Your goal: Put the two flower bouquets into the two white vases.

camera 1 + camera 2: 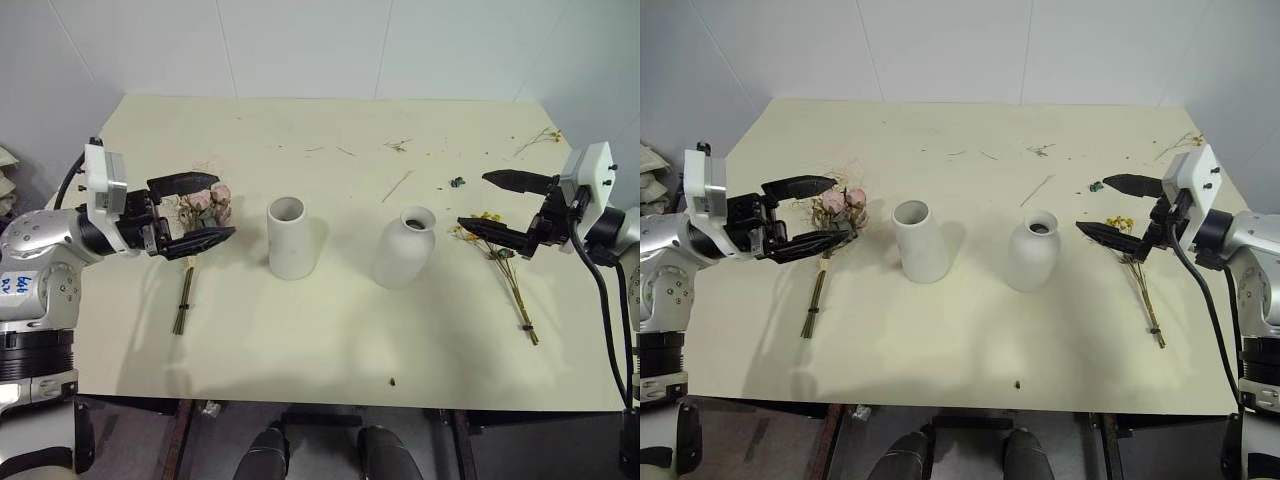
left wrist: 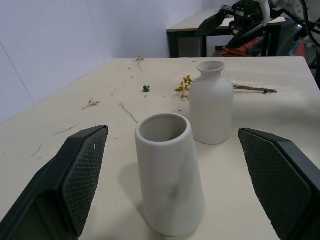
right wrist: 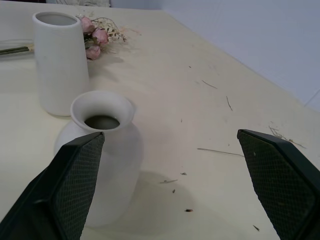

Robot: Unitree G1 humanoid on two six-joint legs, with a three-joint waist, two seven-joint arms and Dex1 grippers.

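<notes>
On a cream table (image 1: 330,340), both flower bouquets are lying flat and the two white vases are standing empty between them. The left gripper (image 1: 192,215) is hovering with its jaws spread wide, holding nothing, over the head of the pink rose bouquet (image 1: 840,207), whose stems are trailing toward the table's near edge. The right gripper (image 1: 500,205) is likewise gaping and empty above the yellow-orange bouquet (image 1: 505,265), a thin bunch on long stems. The cylinder vase (image 1: 292,238) is standing nearer the roses, the bottle vase (image 1: 406,246) nearer the yellow blossoms.

The risks are likely lying ahead: a grip on the dried rose heads rather than the stems could be crushing them or shedding more debris, and the thin yellow stems, flat against the surface, could be slipping through wide fingers. The bottle vase's narrow neck is leaving little margin, and a stem catching the rim could be tipping either vase.

How far each gripper is hanging above its bunch is hard to judge. The left gripper's fingers are covering part of the roses, and the vases' depths are remaining unseen. Loose twigs (image 1: 397,185) are littering the far tabletop.
</notes>
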